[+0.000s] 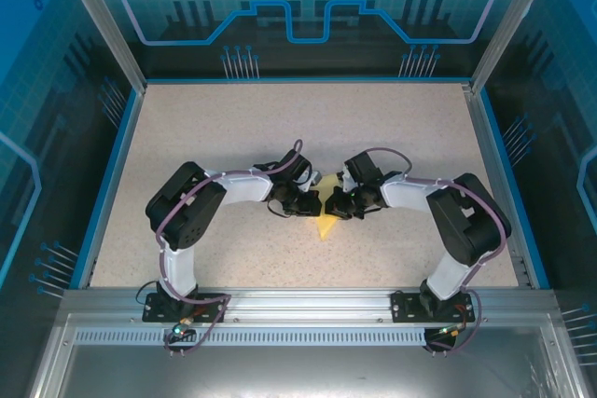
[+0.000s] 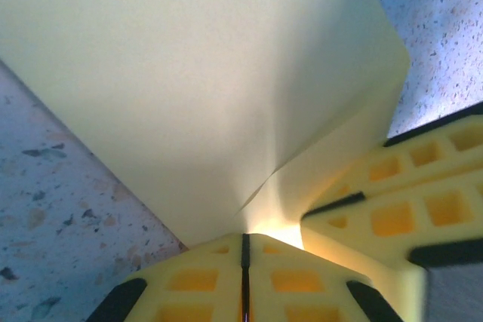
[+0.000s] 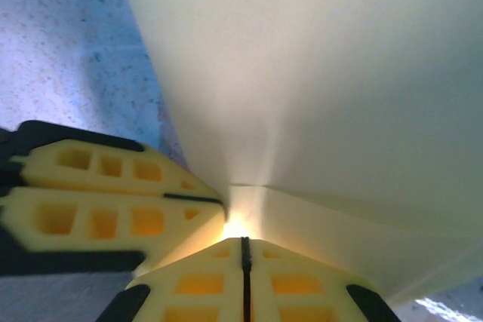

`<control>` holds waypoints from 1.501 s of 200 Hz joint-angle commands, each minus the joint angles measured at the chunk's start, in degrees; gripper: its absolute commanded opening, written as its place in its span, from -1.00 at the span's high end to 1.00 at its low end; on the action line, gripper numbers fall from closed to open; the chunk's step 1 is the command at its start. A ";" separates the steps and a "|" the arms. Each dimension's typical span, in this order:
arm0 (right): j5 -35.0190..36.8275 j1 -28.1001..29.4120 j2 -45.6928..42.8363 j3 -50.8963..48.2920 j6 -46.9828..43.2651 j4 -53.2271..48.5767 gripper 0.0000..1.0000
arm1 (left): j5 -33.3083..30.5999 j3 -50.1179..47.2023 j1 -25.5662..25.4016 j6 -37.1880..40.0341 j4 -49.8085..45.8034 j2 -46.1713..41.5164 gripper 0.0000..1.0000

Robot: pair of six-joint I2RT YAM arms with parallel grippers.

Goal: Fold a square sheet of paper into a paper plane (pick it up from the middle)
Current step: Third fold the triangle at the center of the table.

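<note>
The left jaws are closed. Their yellow pads (image 2: pixel 196 280) meet on a thin dark seam and pinch the sheet of paper (image 2: pixel 211 73) at a folded corner. The right jaws are closed the same way, their pads (image 3: pixel 294 284) pressed together on the sheet (image 3: pixel 339 73) from the other side. The two sets of jaws stand tip to tip, nearly touching. In the left wrist view the right fingers (image 2: pixel 392 216) sit just beside the pinch, and in the right wrist view the left fingers (image 3: pixel 90 216) crowd in likewise.

From both grips the pale-yellow paper spreads away in broad flat panels, with a sharp crease running out of the pinch and straight, clean outer edges. From above, the sheet (image 1: pixel 325 224) shows as a pointed wedge between the jaws, its tip aimed at the near edge. Whether that tip rests on the surface (image 1: pixel 280 128) I cannot tell.

The left arm (image 1: pixel 191 207) and right arm (image 1: pixel 462 212) bend inward like elbows, and the jaws meet at about the middle of the surface. Speckled beige ground stretches wide beyond them to the far edge and to the blue rim (image 1: pixel 110 174) on either side. A narrower strip lies between the paper's tip and the metal rail (image 1: pixel 308 300) at the near edge.
</note>
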 commanded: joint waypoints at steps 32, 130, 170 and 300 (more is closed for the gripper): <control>0.80 -0.01 -2.61 -2.52 0.31 -1.03 0.85 | -2.72 0.53 -0.04 2.58 -3.06 3.92 0.82; 6.67 0.06 -0.99 -3.34 -0.91 -7.60 0.86 | -2.44 2.09 -0.06 5.35 -4.77 4.91 0.82; 6.56 0.00 -3.13 -2.79 -0.96 -8.29 0.86 | -2.53 3.25 -0.05 6.35 -6.11 5.82 0.81; 8.11 -3.84 2.08 1.48 -2.74 -6.70 0.89 | -3.84 4.32 -0.08 8.37 -8.66 6.48 0.82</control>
